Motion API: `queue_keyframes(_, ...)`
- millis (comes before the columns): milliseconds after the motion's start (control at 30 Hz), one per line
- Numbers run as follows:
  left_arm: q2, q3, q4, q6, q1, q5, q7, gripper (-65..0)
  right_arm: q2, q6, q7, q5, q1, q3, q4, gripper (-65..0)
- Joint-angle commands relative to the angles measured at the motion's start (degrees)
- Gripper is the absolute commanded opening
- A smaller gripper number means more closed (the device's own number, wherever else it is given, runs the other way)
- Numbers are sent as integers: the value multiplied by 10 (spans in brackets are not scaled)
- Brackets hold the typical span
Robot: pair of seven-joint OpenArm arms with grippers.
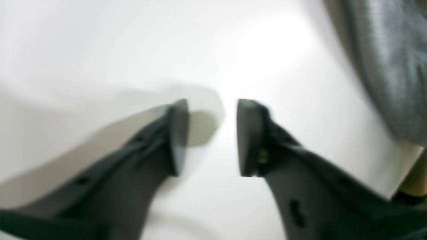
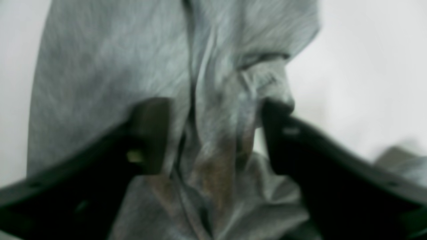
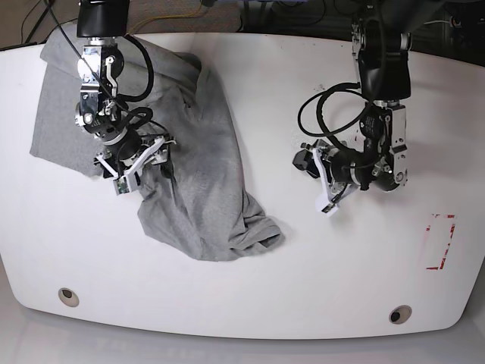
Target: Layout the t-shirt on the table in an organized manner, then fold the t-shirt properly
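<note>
Cloth covers the far left of the table (image 3: 250,303): we see the t-shirt (image 3: 193,189) lying crumpled there, a bunched end trailing toward the middle. Our right gripper (image 3: 136,163) hangs over it with fingers spread, grey folds (image 2: 213,133) rising between them (nothing is pinched). Our left gripper (image 3: 322,178) sits well apart on the right, over bare white tabletop, fingers (image 1: 178,136) parted around nothing. Red tape (image 3: 439,243) marks the near right, and two grommets (image 3: 68,296) sit along the near edge.
</note>
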Motion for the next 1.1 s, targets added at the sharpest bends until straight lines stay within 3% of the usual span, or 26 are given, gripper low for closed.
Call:
queue_keyframes(0,-5,2,10,-3,-5,-8,-4,-347,6,5,14,6,8,2,31,-52)
queue_keyframes(167,6,25,10,-3,-2,-29,-3,-292,6,3,14,6,8,2,59,-44)
queue_keyframes(600,26,134,10,-3,23,-201,-5,-287,10,5,14,6,7,2,65,-120)
queue_keyframes(1067,85,156,7,2,46,-216,-7,-286,13,5,14,6,7,2,65,-120)
